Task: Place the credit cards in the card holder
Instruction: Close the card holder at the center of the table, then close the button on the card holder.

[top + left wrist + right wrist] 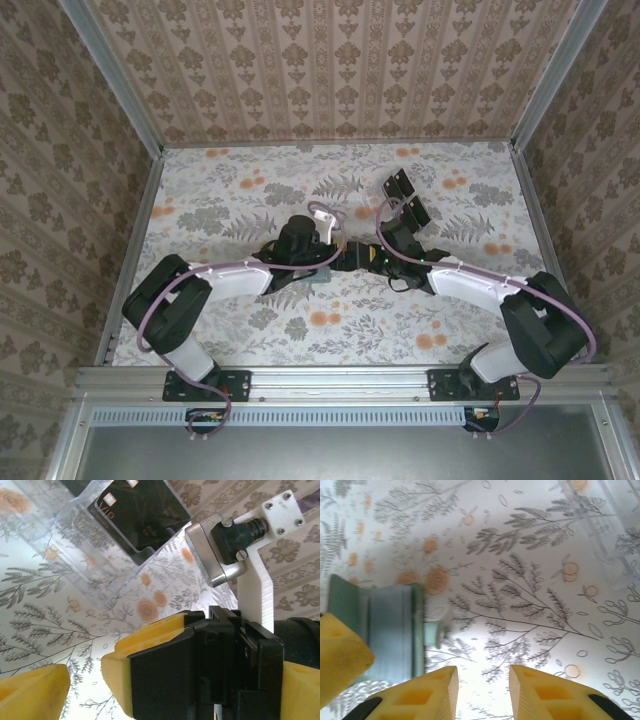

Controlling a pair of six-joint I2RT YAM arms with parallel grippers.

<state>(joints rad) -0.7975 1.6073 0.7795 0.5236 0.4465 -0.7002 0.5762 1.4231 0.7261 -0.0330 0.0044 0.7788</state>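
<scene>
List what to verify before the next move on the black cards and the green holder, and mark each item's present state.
1. Right pincer free: ok, jaws apart, bare table between them.
2. Left pincer open: ok, fingers spread wide.
3. Flat sage-green rectangular card holder in place: ok, lying on the flowered table beside the right pincer.
4. Holder ready to take a card: cannot tell, its opening is not plain.
5. Black rectangular credit card available: ok, standing in the clear plastic slotted tray.
6. Room between the arms: not ok, both pincers crowd together at mid-table.
</scene>
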